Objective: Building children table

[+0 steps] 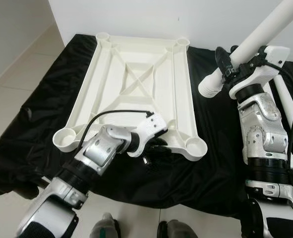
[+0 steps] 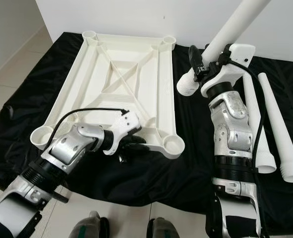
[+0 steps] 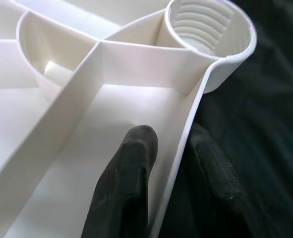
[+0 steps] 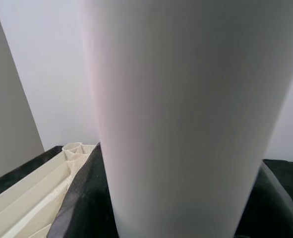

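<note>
I had the left pincer (image 1: 153, 148) pinching the near rim of the upturned tabletop (image 1: 136, 74) on the black cloth (image 2: 151, 173), the right pincer (image 2: 198, 62) apparently closed round a white leg (image 2: 230, 32) (threaded end down), needing squaring over the near-right socket (image 1: 195, 147), spare legs (image 2: 280, 134) alongside.

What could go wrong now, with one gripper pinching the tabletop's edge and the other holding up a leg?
The left gripper pinches only the thin rim of the upside-down tabletop, near a corner socket; on the black cloth the top might slide or tip if pulled. The right gripper holds the long leg near its lower end, so it could swing or slip. Two spare legs beside the right arm could get knocked.
</note>
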### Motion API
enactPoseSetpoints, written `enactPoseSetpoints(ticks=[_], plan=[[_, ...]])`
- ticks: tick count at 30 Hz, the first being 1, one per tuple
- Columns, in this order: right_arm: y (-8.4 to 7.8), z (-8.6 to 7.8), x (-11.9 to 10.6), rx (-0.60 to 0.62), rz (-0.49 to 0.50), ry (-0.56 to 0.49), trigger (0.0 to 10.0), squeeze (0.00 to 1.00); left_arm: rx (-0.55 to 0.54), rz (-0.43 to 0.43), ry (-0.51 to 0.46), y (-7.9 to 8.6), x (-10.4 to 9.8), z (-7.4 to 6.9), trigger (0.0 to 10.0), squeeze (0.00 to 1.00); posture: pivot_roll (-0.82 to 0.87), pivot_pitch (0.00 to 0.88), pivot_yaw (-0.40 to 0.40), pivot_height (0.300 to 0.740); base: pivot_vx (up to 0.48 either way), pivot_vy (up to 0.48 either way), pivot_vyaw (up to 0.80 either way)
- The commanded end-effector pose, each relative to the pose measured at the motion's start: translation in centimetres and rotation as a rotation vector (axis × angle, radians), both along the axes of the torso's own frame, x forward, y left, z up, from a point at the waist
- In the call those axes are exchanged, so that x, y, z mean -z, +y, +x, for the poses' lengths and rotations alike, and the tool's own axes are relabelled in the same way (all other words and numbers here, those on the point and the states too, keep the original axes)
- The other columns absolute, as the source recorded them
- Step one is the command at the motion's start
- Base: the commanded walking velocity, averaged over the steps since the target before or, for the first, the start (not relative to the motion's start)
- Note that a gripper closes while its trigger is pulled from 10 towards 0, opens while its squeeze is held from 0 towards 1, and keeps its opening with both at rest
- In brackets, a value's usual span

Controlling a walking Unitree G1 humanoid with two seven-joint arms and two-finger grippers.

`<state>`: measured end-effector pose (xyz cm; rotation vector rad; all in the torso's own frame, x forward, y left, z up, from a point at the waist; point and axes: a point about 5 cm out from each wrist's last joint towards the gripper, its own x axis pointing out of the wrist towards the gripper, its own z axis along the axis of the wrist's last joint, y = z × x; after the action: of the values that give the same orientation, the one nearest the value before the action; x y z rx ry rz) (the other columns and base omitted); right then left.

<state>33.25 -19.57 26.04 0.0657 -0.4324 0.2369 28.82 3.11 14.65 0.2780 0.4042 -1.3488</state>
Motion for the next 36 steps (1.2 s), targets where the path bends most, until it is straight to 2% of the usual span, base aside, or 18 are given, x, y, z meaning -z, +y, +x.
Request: enactPoseSetpoints(ticks=[1, 5, 16, 24, 25, 29, 30, 31, 36], plan=[[0.0, -0.3, -0.2, 0.004, -0.004, -0.023, 10.0, 0.0, -0.275, -0.027, -0.122, 0.8, -1.1, 1.3, 10.0, 0.0, -0.02, 0.054, 0.022, 0.74, 0.0, 0.0, 0.0], [-0.1, -0.3, -0.1, 0.002, -0.005, -0.02, 10.0, 0.0, -0.331, -0.027, -0.105, 0.6, -0.9, 0.2, 10.0, 0.0, -0.01, 0.052, 0.015, 0.74, 0.0, 0.0, 0.0], [0.5, 0.0, -0.2, -0.024, -0.008, -0.019, 10.0, 0.0, -0.458, 0.008, -0.078, -0.5, 0.0, 0.6, 10.0, 0.0, -0.01, 0.046, 0.0, 0.74, 0.0, 0.0, 0.0], [0.5, 0.0, -0.2, -0.024, -0.008, -0.018, 10.0, 0.0, -0.435, 0.014, -0.057, -1.5, 0.2, 0.0, 10.0, 0.0, -0.02, 0.045, 0.005, 0.74, 0.0, 0.0, 0.0], [0.5, -0.1, -0.2, -0.022, -0.01, -0.019, 10.0, 0.0, -0.406, 0.03, -0.08, -2.0, 0.5, -0.3, 10.0, 0.0, -0.03, 0.046, 0.008, 0.74, 0.0, 0.0, 0.0], [0.4, -0.2, -0.2, -0.017, -0.01, -0.02, 10.0, 0.0, -0.382, 0.021, -0.074, -2.4, 0.7, -0.6, 10.0, 0.0, -0.03, 0.046, 0.009, 0.74, 0.0, 0.0, 0.0], [0.3, -0.2, -0.2, -0.014, -0.011, -0.02, 10.0, 0.0, -0.381, 0.024, -0.071, -2.4, 0.9, -0.7, 10.0, 0.76, -0.03, 0.046, 0.009, 0.74, 0.0, 0.0, 0.0], [0.1, -0.3, -0.1, -0.01, -0.011, -0.018, 10.0, 0.0, -0.366, 0.021, -0.065, -2.3, 1.0, -0.8, 10.0, 1.0, -0.03, 0.047, 0.009, 0.74, 0.0, 0.0, 0.0], [-0.1, -0.4, -0.1, -0.002, -0.014, -0.016, 10.0, 0.0, -0.319, 0.03, -0.088, -2.3, 1.0, -1.1, 10.0, 1.0, -0.03, 0.048, 0.008, 0.74, 0.0, 0.0, 0.0]])
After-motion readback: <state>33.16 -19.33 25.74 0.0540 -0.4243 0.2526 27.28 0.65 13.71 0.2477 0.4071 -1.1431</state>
